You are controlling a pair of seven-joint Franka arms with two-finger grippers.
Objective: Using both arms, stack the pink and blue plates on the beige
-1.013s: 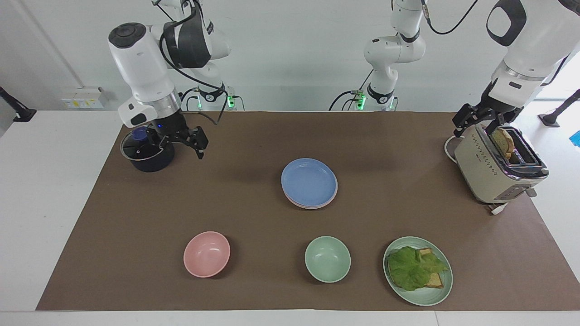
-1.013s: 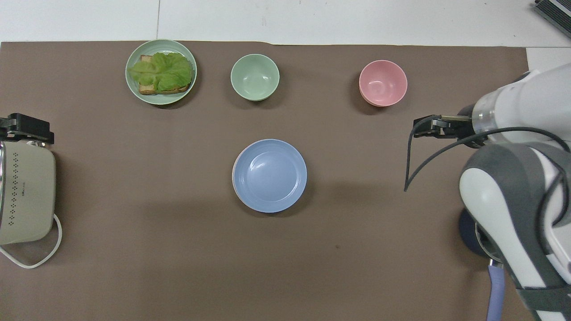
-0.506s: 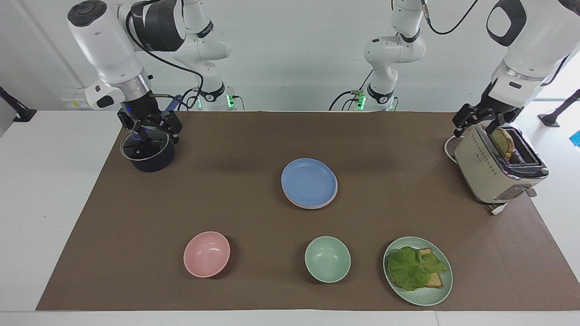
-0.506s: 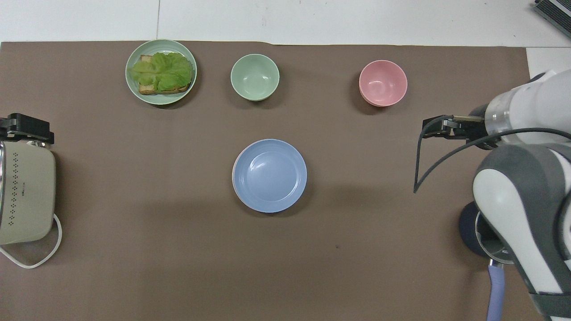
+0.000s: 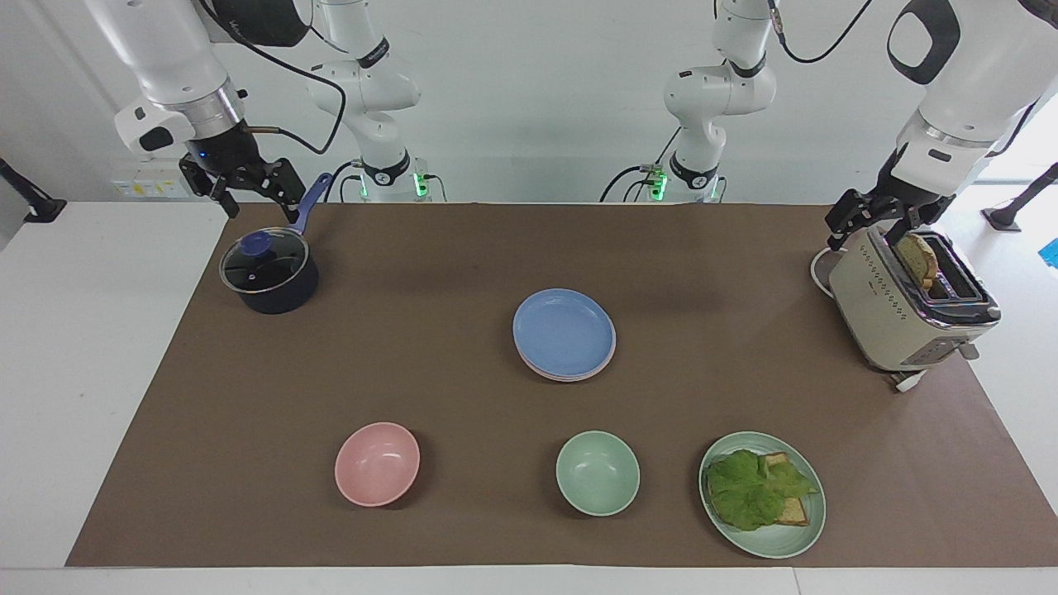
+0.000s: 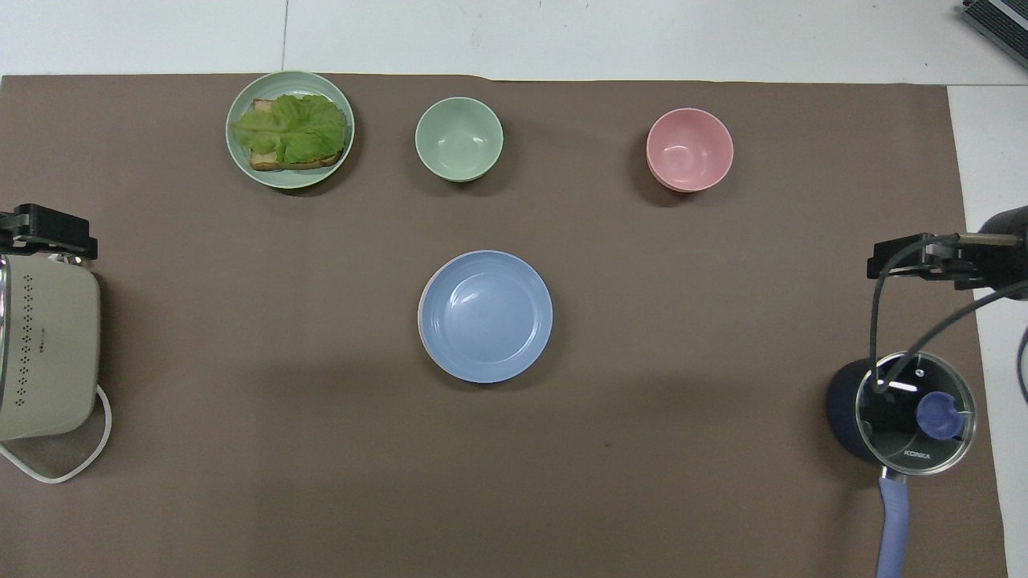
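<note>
Blue plate (image 5: pixel 564 330) tops stack mid-table, both arms clear

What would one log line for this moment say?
stack: blue plate topmost | left hand: open, over toaster | right hand: open, above pot

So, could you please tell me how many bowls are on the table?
2. The pink bowl sits toward the right arm's end, and the green bowl stands between it and the green plate with the lettuce toast. None seems hidden.
</note>
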